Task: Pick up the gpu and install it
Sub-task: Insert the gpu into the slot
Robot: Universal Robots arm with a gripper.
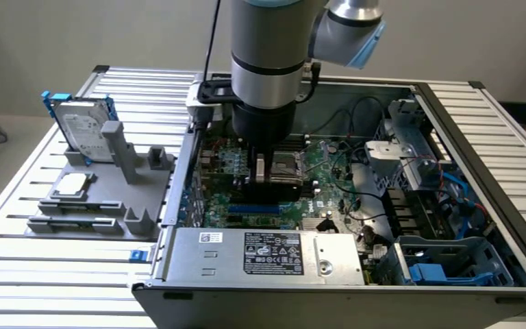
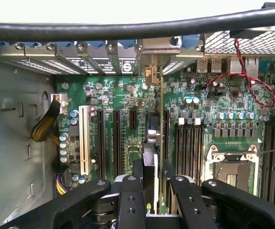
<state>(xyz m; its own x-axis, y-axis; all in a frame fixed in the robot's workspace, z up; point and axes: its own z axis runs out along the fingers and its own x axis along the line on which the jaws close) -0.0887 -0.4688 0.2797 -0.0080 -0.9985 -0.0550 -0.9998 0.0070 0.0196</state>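
As the arm points straight down, its hand clamps the gpu edge-on.

One robot arm with one gripper, one gpu, one open computer case, one motherboard bearing one white slot and one processor socket, one power supply, one hard drive and one gray fixture, on one table.

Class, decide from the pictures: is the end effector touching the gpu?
Touching. The wrist view shows the end effector closed on the gpu, with its fingers pressed against both faces of the edge-on card.
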